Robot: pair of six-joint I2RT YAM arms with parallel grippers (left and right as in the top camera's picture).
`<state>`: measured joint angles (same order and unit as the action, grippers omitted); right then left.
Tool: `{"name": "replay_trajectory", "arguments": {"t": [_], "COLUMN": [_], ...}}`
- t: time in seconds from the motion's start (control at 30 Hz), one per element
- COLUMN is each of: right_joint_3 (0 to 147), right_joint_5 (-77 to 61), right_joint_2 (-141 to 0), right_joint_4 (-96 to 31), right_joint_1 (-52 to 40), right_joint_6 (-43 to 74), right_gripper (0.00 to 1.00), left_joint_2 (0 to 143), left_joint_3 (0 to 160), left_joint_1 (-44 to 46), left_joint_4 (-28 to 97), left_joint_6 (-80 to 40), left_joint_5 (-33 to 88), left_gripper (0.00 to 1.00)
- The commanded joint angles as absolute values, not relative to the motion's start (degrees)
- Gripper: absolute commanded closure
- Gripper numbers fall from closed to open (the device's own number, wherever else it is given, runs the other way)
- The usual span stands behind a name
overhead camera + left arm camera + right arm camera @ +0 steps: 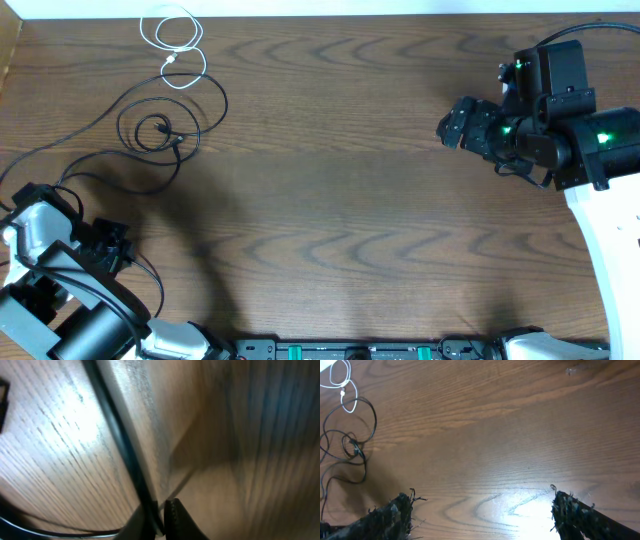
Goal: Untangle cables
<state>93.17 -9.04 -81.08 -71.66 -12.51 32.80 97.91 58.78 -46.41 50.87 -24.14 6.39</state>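
Observation:
A short white cable [172,45] lies coiled at the far left of the table. Just below it, a black cable [160,125] forms loops with a small knot-like crossing, and a long strand trails to the left edge. My left gripper [108,248] is low at the front left. In the left wrist view its fingers [160,516] are shut on a black cable [117,435] close above the wood. My right gripper [455,125] hovers at the far right, open and empty [482,510]. The right wrist view shows the white cable [340,385] and black loops [355,435] far off.
The wooden table [340,190] carries only the cables, all in its left part. The left arm's body [60,300] fills the front left corner. The right arm's body [580,130] fills the right side. A rail [350,350] runs along the front edge.

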Motion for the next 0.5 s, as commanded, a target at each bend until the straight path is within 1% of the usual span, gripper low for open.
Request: {"name": "replay_trajectory", "arguments": {"t": [0.0,0.2,0.27,0.47], "right_joint_3": [94.0,94.0,94.0,94.0], "right_joint_5": [-9.0,-9.0,-9.0,-9.0], "right_joint_2": [-81.4,-81.4,-81.4,-81.4], "right_joint_4": [-71.5,-71.8,-72.1,-72.2], "right_joint_1": [-12.8,-12.8,-12.8,-12.8], "right_joint_6": [32.1,32.1,32.1,32.1], "right_gripper": [0.13,0.12,0.12,0.13], "left_joint_2": [97.4,97.3,97.3,97.3], "left_joint_3": [59.0,62.0,62.3,62.3], "left_joint_1": [-47.0,-50.7,-52.1,-56.8], "left_joint_4": [50.9,51.0,51.7,52.3], "left_joint_6": [-24.2,-28.1,-31.1,-36.3], "left_joint_5": [12.5,37.8,40.7,41.0], "left_gripper": [0.92,0.92,0.92,0.92]}}
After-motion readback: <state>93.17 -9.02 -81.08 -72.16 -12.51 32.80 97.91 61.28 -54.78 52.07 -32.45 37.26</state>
